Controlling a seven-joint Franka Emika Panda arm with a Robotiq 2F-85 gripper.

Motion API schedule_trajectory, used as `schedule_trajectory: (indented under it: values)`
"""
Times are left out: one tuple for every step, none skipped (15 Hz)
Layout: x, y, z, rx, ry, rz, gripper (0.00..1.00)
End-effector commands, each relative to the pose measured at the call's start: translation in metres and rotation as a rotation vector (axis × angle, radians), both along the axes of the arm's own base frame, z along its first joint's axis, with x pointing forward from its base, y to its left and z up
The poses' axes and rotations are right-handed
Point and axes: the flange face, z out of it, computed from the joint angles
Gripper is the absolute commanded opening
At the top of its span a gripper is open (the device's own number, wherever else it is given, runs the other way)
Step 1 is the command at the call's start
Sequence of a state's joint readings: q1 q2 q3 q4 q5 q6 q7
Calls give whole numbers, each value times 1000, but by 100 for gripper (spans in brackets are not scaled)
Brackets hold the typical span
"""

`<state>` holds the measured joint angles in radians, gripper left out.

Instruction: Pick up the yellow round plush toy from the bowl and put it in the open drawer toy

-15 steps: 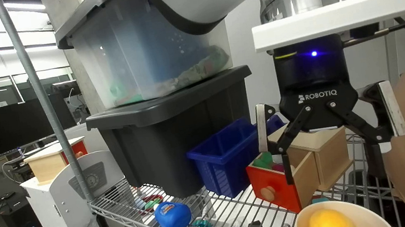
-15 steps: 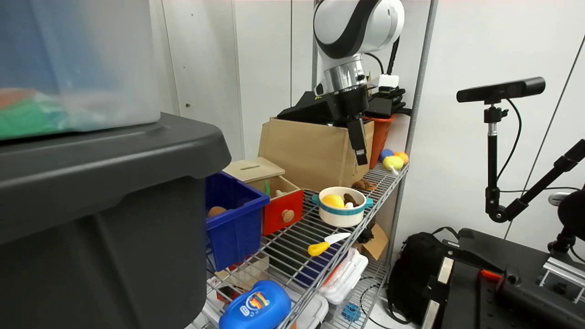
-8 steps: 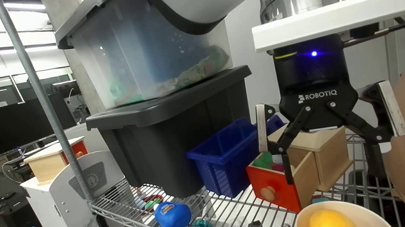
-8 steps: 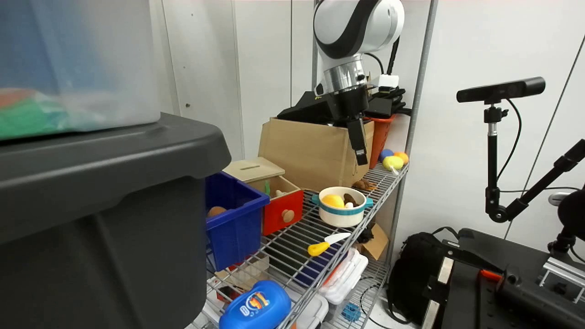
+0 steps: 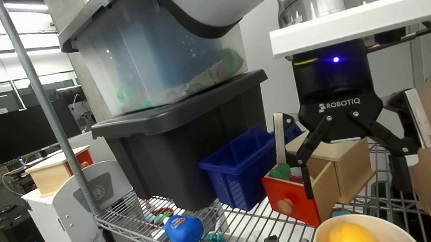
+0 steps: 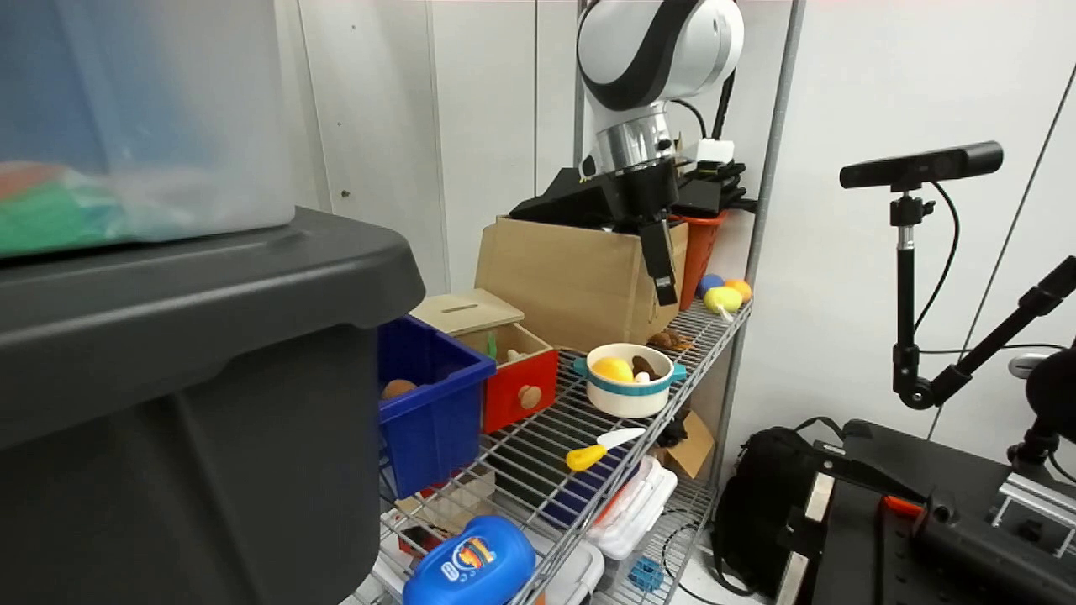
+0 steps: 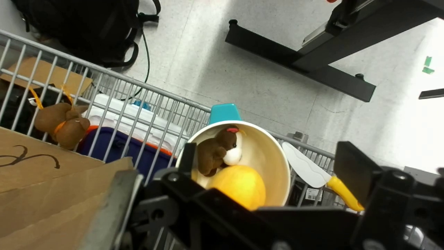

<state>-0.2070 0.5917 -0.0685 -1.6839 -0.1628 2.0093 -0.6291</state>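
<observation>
The yellow round plush toy (image 5: 352,238) lies in the cream bowl (image 5: 323,235). In an exterior view the bowl (image 6: 626,400) shows a teal band and handles. In the wrist view the yellow toy (image 7: 240,187) sits beside a brown plush animal (image 7: 212,151) in the bowl (image 7: 274,156); the gripper's linkage hides part of it. The drawer toy (image 5: 297,202) is a light wooden box with its red drawer pulled out; green and other items lie inside. My gripper (image 5: 357,189) is open and empty, above the bowl and apart from it, as an exterior view (image 6: 664,290) also shows.
A blue bin (image 6: 437,420) stands beside the drawer toy. A cardboard box (image 6: 572,277) is behind the bowl. A yellow-handled toy knife (image 6: 601,449) and a blue bottle (image 6: 471,563) lie on the wire shelf. Stacked dark bins (image 5: 186,154) stand on the shelf.
My gripper has moved down very slightly in the last half second. It stays open. The toy, bowl and drawer have not moved.
</observation>
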Motion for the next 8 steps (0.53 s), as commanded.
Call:
schedule_trajectory:
  values:
    - [5, -4, 2, 0, 0, 0, 100]
    - [5, -3, 2, -1, 1, 1, 100]
    - [5, -3, 1, -1, 1, 2, 100]
    - [5, -2, 1, -1, 2, 3, 100]
    - [6, -1, 1, -2, 1, 4, 100]
    - [6, 0, 1, -2, 1, 5, 100]
    - [6, 1, -1, -1, 1, 6, 100]
    - [7, 2, -2, -1, 1, 7, 100]
